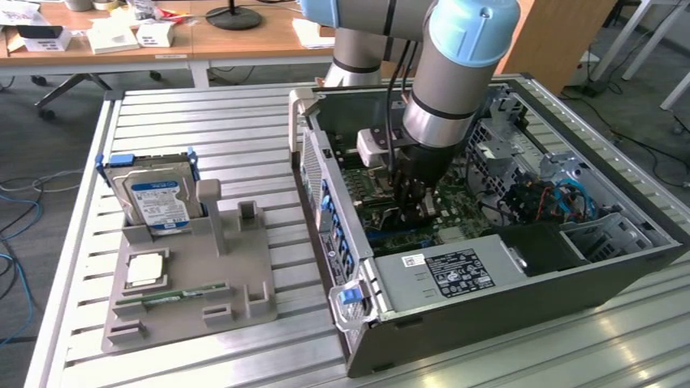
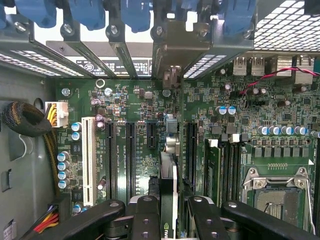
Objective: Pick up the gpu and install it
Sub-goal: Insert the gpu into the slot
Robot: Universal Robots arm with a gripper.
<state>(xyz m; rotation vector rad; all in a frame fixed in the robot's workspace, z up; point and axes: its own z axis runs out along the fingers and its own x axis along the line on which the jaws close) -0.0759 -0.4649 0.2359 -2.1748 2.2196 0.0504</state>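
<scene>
black fingers (image 2: 145, 220) of my gripper (image 2: 167, 222) clamp the gpu (image 2: 168, 185) edge-on between them, low inside the computer case (image 1: 603, 267), over the motherboard (image 2: 140, 115) and its black expansion slots (image 2: 130, 155). i judge the card light, stiff and fragile; gripping its flat faces near the top edge keeps it square. a hard drive (image 1: 154, 202) stands on the grey holder (image 1: 183, 311) outside.

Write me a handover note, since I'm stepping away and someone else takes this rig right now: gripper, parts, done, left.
Gripper: down inside the open PC case, shut on the gpu, held edge-on over the motherboard slots.
Elsewhere: hard drive and RAM stick sit in the grey holder on the table.
Done: gpu picked up and brought into the case.
Left: seating not confirmed; the card's bracket stands at the rear slot openings.
</scene>
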